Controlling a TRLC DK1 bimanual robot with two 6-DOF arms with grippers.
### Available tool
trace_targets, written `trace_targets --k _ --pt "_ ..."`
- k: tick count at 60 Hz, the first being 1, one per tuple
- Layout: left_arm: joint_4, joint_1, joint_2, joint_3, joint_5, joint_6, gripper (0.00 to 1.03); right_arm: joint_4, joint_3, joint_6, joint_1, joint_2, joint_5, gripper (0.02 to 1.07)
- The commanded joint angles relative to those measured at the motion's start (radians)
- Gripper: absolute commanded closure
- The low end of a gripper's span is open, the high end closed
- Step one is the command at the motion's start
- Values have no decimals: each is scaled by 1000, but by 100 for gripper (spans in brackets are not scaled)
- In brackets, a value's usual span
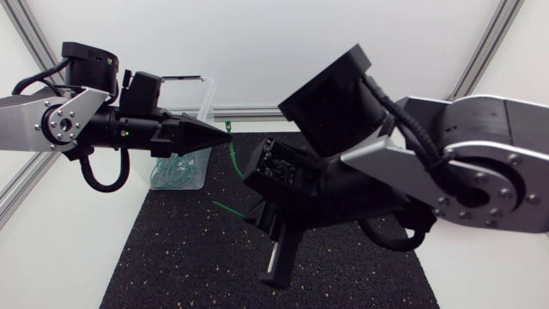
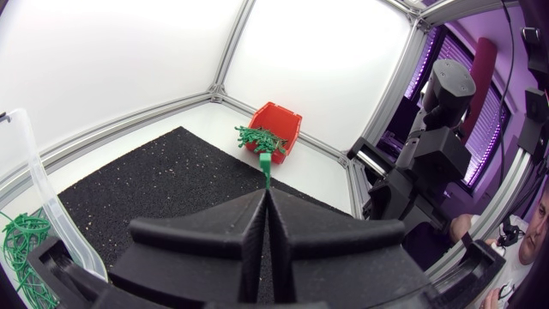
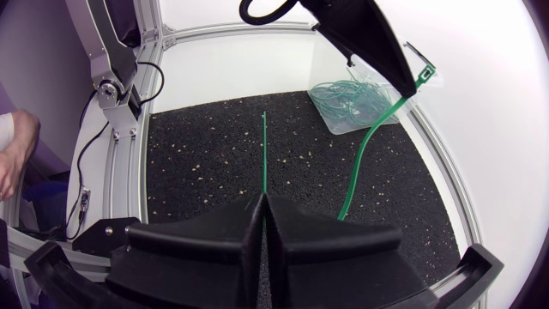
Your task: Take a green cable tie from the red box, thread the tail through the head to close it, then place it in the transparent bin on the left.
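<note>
My left gripper (image 1: 225, 130) is shut on the head end of a green cable tie (image 1: 235, 159), held above the mat. The tie curves down from it toward my right gripper (image 1: 256, 213). In the right wrist view my right gripper (image 3: 263, 199) is shut on the thin tail (image 3: 264, 154), which sticks out straight ahead; the left gripper (image 3: 410, 79) holds the tie's head (image 3: 422, 75) farther ahead. In the left wrist view a green stub (image 2: 266, 167) pokes past the left gripper (image 2: 267, 193). Ahead of it lies the red box (image 2: 279, 127) of green ties.
The transparent bin (image 1: 204, 107) stands at the mat's back left with several green ties (image 1: 176, 172) inside, also seen as the bin (image 3: 377, 120) in the right wrist view. A black mat (image 1: 180, 257) covers the table. My right arm (image 1: 480, 163) hides the red box from above.
</note>
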Motion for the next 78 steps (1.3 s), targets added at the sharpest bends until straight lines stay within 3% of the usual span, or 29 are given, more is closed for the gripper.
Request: trace_targets --k 1,14,19,23,31,48,66,78 --pt "25 -7 -19 -39 5 -27 100 3 14 29 -1 -20 12 102" --pt "111 -7 -42 -93 5 -63 100 -20 19 57 26 -17 8 102" --pt "152 -12 -57 -116 5 -83 100 -8 14 83 22 -7 -58 102" --pt "209 -13 -76 -142 5 -117 100 -17 24 124 -21 11 -193 102" --pt "330 -10 -110 -194 -1 -183 100 -60 57 130 -64 37 -248 102" --pt "533 -27 -186 -351 -79 -191 100 -112 111 130 -106 91 -357 102" --pt "611 -35 -225 -444 -108 -180 100 -189 159 138 -236 158 -584 102" --pt "634 -51 -223 -458 -111 -182 100 -304 252 146 -247 187 -624 102"
